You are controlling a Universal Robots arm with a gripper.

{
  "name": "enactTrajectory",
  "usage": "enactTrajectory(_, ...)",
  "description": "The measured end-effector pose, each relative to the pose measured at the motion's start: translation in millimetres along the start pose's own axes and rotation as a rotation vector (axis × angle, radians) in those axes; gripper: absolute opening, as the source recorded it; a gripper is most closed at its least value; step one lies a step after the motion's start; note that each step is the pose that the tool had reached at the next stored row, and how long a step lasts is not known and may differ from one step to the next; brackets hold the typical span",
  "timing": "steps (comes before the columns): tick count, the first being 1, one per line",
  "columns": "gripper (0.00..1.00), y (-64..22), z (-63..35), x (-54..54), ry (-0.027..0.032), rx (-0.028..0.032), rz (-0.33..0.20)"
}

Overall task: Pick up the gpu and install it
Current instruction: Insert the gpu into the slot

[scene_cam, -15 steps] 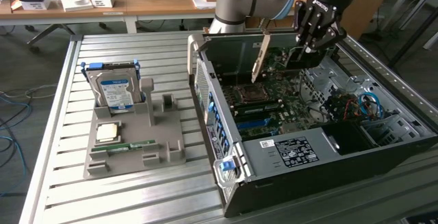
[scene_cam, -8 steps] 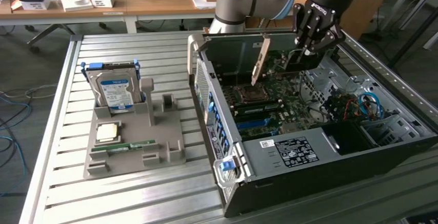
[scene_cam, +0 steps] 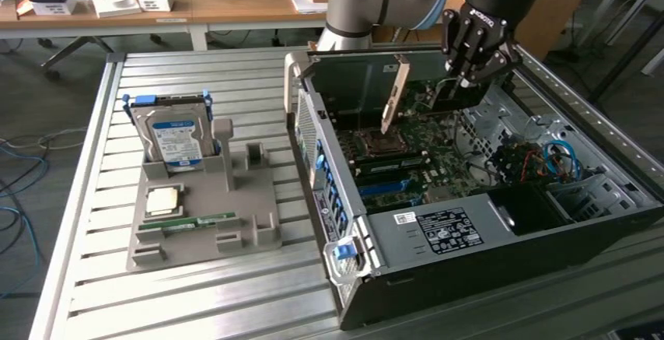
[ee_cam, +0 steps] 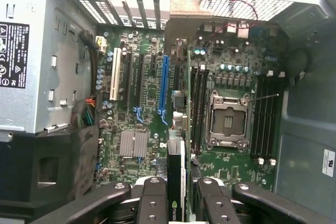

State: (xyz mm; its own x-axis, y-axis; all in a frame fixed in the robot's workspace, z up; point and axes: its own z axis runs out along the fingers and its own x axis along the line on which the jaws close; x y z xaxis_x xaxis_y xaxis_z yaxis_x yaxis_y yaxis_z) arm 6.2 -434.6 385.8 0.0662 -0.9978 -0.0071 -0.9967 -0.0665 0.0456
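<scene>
The graphics card (scene_cam: 438, 100), a thin dark board with a pale metal strip (scene_cam: 394, 95) at one end, hangs upright inside the open computer case (scene_cam: 436, 278). The gripper (scene_cam: 475, 71) pinches its top edge between two fingers (ee_cam: 152, 200).

Pickup looks done, seating does not. The card appears to sit above the case's motherboard (ee_cam: 136, 119), just beside the long blue slot (ee_cam: 164, 85) rather than in it, between that slot and the black memory slots (ee_cam: 198, 108).

Room looks tight. The metal strip is near the case wall with the slotted openings (ee_cam: 126, 3). The power supply box (ee_cam: 31, 51) and processor socket (ee_cam: 228, 121) flank the card. Outside the case, a grey tray (scene_cam: 197, 239) holds a hard drive (scene_cam: 176, 141).
</scene>
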Motion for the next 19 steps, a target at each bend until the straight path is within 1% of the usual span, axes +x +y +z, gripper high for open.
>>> enactTrajectory(5, 0.27, 0.1, 0.1, 0.0, -0.0001, 0.0000, -0.001)
enactTrajectory(12, 0.27, 2.4, 0.7, -0.2, -0.0001, 0.0000, -0.001)
enactTrajectory(19, 0.27, 3.5, 5.6, -0.3, -0.0002, 0.0000, -0.001)
